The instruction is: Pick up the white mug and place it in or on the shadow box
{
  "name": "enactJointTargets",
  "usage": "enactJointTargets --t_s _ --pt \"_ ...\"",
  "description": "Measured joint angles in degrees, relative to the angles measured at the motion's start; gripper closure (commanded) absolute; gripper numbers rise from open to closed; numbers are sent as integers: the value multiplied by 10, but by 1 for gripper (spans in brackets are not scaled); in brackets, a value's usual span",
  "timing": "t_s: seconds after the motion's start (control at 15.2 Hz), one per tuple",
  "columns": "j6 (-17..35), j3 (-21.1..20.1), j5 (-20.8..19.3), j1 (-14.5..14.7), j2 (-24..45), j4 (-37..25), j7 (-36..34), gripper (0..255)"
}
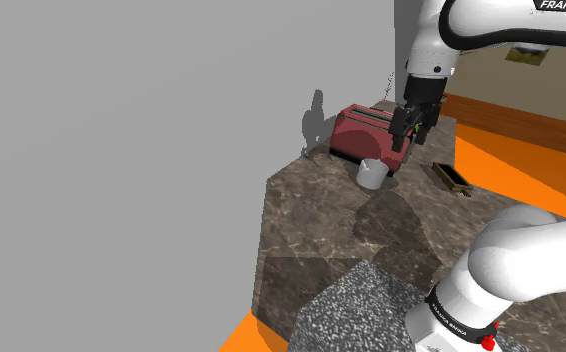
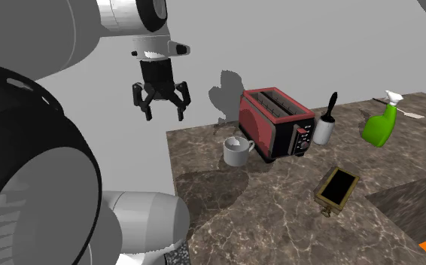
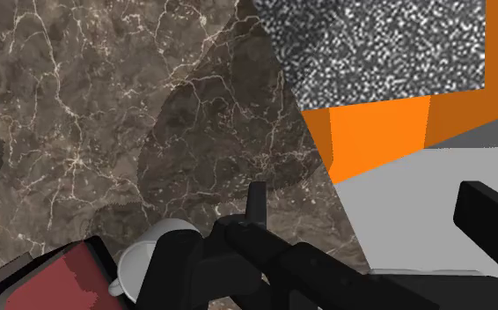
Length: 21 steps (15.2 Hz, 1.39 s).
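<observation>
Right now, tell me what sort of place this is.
Probably a kitchen, inside a house: a dark marbled countertop carries a red toaster, a white mug beside it and a green spray bottle further along.

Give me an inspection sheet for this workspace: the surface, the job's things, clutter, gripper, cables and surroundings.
Surface: dark veined counter, stone-patterned.
Job's things: white mug upright, close beside the toaster; shadow box lying flat on the counter, dark inside, apart from the mug.
Clutter: red toaster; white bottle with a black top; green spray bottle.
Grippers: gripper raised above the counter, fingers open, holding nothing, not touching the mug.
Cables: nothing seen.
Surroundings: grey wall behind the counter; orange floor; speckled stand.
</observation>
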<state>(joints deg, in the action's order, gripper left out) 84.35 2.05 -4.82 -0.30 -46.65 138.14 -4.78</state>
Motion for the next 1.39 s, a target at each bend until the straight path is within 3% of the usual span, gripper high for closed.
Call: enactJointTargets --t_s 0.33,0.92,1.39 --pt "58 24 -18 -9 19 26 18 0" --pt "257 100 -58 -32 138 64 69 0" --pt "395 157 -56 -38 264 43 117 0"
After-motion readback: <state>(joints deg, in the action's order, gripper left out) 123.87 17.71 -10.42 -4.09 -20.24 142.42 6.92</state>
